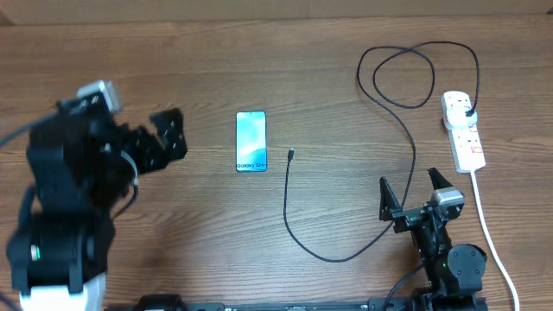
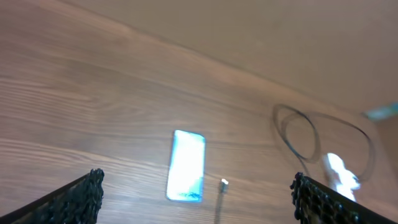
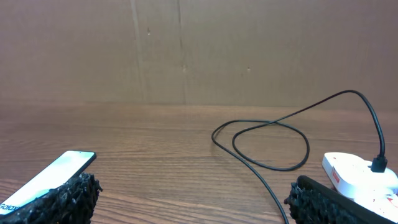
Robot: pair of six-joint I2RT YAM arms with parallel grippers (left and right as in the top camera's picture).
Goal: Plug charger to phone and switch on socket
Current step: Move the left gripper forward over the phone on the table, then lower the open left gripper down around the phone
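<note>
The left gripper [image 1: 171, 136] at mid-left and right gripper [image 1: 408, 180] at lower right both gape wide and empty, so although the charger [image 1: 287, 203] has its plug [image 1: 467, 112] in the power strip [image 1: 467, 147] at right, its connector tip [image 1: 291, 155] lies just right of the central phone [image 1: 251, 142], apart from it, leaving plugging-in and, seemingly, switching still undone.

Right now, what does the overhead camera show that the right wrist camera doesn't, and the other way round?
Only overhead: the open left gripper, the connector tip of the charger lying unplugged beside the phone, and the thick white cord of the power strip.
Only right wrist: the higher part of the brown wall behind the table.
Both: the phone, the charger's looped cable, its black plug in the power strip, and the open right gripper.
</note>
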